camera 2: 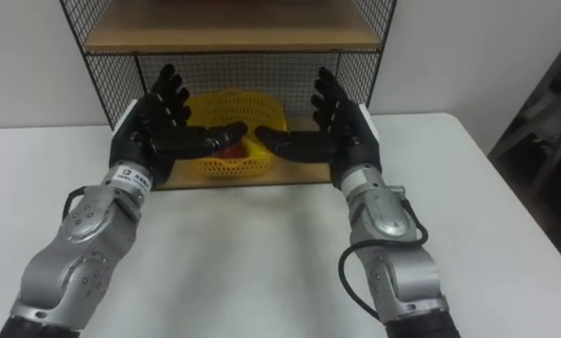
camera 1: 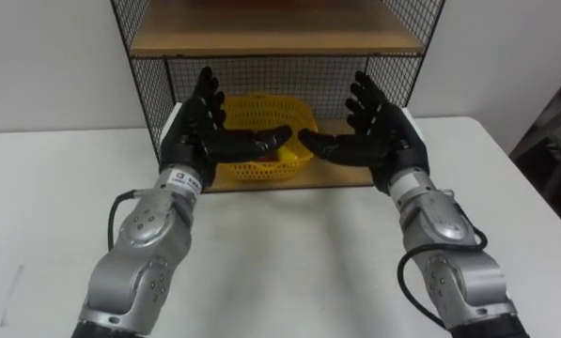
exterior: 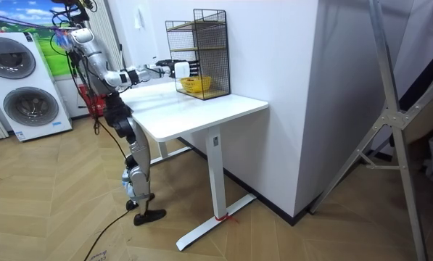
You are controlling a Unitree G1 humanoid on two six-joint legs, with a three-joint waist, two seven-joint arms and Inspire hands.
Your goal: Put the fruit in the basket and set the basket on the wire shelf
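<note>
White table [camera 1: 289, 249]: wire shelf [camera 1: 141, 56], yellow basket [camera 1: 261, 110] on its lower board; our left hand [camera 1: 195, 133] and right hand [camera 1: 383, 133] before it, fingers spread, empty.

Yellow mesh basket [camera 1: 261, 113] sits upright on bottom wood board of black wire shelf [camera 1: 144, 84], at far edge of white table [camera 1: 289, 244], approx. mid-board. Reddish bit inside near rim, prob. fruit [camera 2: 229, 141], mostly hidden.
</note>
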